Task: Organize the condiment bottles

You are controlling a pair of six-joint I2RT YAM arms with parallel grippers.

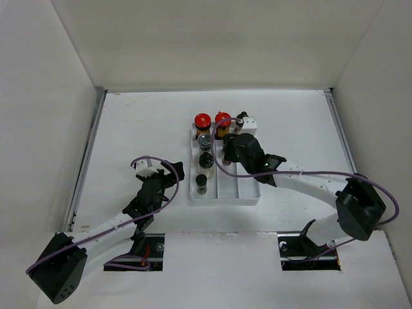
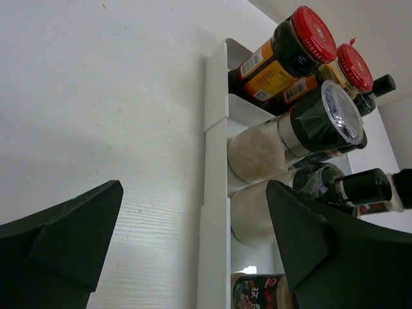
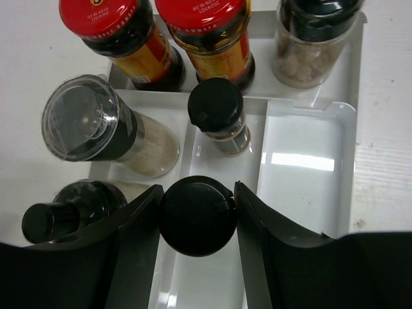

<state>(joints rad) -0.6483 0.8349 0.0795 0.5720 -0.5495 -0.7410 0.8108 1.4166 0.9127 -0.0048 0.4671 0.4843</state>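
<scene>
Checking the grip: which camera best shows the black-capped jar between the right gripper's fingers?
Right wrist view: the black-capped jar sits between the fingers of the right gripper, seen from above. In top external the right arm hides it; in left wrist I cannot pick it out.

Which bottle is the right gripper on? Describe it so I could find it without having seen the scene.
Start at the white divided tray mid-table. The right gripper reaches over its middle lane, with the black-capped bottle gripped between its fingers. Unlike the smaller black-capped jar just beyond it, its wide, plain round cap is flanked by both fingers.
</scene>
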